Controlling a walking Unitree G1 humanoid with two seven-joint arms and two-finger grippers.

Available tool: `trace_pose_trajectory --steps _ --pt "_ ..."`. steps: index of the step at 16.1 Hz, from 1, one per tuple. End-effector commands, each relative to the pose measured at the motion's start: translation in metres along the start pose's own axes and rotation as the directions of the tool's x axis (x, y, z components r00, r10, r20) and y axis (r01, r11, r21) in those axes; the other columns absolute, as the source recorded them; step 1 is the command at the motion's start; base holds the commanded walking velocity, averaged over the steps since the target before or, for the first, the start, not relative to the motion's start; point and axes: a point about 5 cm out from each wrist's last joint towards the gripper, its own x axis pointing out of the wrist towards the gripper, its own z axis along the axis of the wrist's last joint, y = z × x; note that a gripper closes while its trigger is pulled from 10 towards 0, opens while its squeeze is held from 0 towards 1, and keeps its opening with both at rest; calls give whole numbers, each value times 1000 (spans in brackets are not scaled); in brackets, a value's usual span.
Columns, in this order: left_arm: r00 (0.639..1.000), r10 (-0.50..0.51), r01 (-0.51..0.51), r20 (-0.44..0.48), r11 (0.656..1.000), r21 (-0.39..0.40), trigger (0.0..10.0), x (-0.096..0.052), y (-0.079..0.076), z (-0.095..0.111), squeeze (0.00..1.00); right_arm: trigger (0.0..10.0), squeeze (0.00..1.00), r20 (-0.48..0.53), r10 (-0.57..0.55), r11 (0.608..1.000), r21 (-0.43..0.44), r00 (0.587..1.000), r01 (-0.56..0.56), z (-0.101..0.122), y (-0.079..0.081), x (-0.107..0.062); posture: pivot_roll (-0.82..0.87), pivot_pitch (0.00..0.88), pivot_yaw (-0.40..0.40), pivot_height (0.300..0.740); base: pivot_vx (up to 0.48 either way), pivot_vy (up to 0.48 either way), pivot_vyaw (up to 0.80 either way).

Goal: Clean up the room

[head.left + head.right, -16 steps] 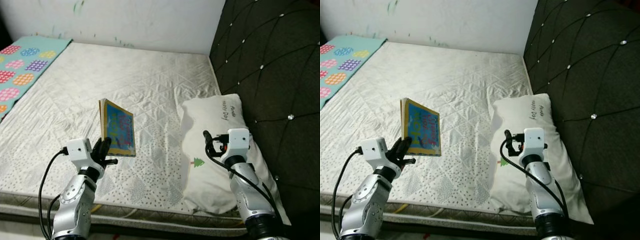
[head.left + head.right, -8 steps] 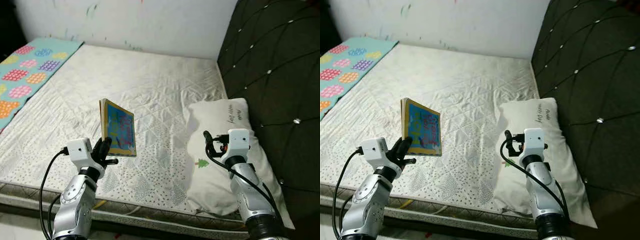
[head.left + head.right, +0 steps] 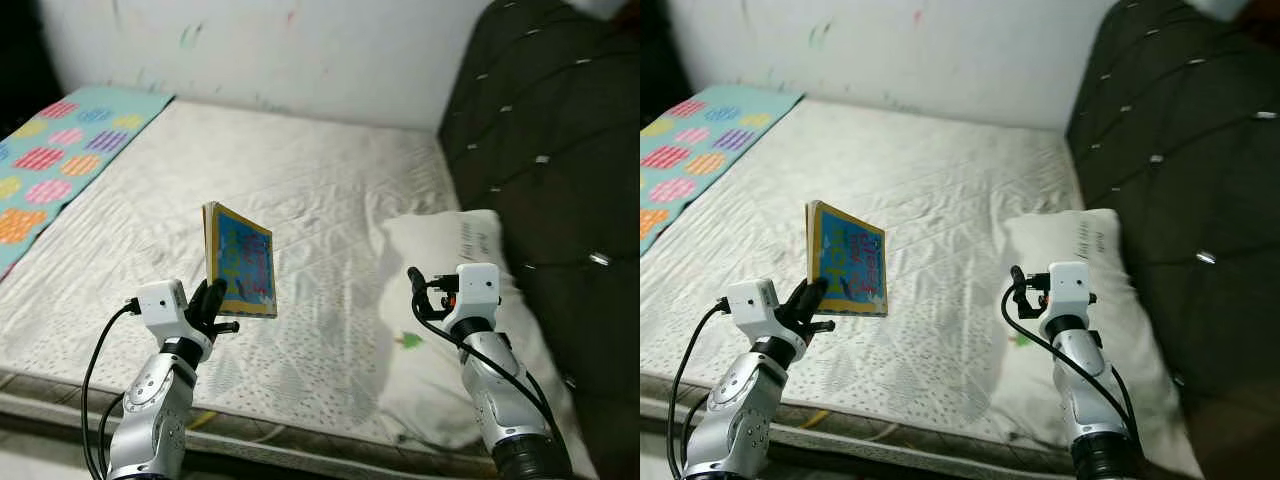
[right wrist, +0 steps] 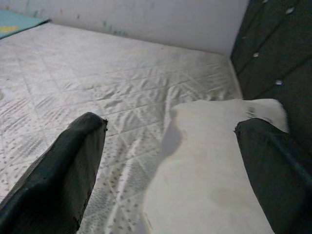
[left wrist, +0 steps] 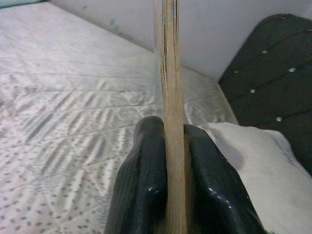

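Note:
A thin picture book (image 3: 240, 260) with a blue cover and yellow border stands upright in the air over the front of the bed, my left gripper (image 3: 212, 305) shut on its lower edge. In the left wrist view, the two black fingers (image 5: 141, 185) press on either side of the book's page edge (image 5: 170, 73). My right gripper (image 3: 415, 290) hovers open over a white pillow (image 3: 440, 245), its fingers (image 4: 58, 165) wide apart with nothing between them.
The white quilted mattress (image 3: 300, 180) stretches back to a pale wall. A dark tufted headboard (image 3: 540, 130) rises along the right side. A teal blanket with coloured dot patches (image 3: 60, 150) lies at the far left. The mattress's front edge is just below my arms.
The whole picture has shifted as the camera moved, and the bed now looks blurred. Both arms hold the same pose, and the book stays in my left gripper.

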Motion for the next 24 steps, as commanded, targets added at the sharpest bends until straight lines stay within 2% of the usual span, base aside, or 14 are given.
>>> trace_pose_trajectory --steps 1,4,13,16,17,20,24 --pt "999 -19 19 37 1000 8 10000 3 -3 9 0 10000 0 12 -3 1000 -5 1000 3 4 -1 1 -111 1 -49 740 337 0 0" --pt "999 -15 15 31 1000 11 10000 3 -3 9 0 10000 0 11 -6 1000 -6 1000 7 4 -2 1 -111 0 -48 740 295 0 0" --pt "1000 13 -14 19 1000 10 10000 4 -1 8 0 10000 0 1 -7 1000 -4 1000 7 3 -3 1 -111 1 -52 740 0 0 0" --pt "999 48 -48 13 998 26 10000 3 2 8 0 10000 0 -4 0 1000 -9 1000 0 4 -4 3 -109 1 -58 740 0 0 -721" --pt "996 86 -88 33 996 34 10000 1 7 12 0 10000 0 -6 3 1000 -12 1000 -3 7 -4 5 -108 15 -75 740 0 0 0" --pt "989 126 -132 77 989 73 10000 -9 18 23 0 10000 0 -9 59 998 -16 998 -60 13 8 9 -97 60 -82 740 0 0 0" --pt "989 137 -140 59 988 58 10000 -24 20 16 0 10000 0 -50 141 990 -8 989 -141 4 22 1 -99 86 -80 740 0 0 0"
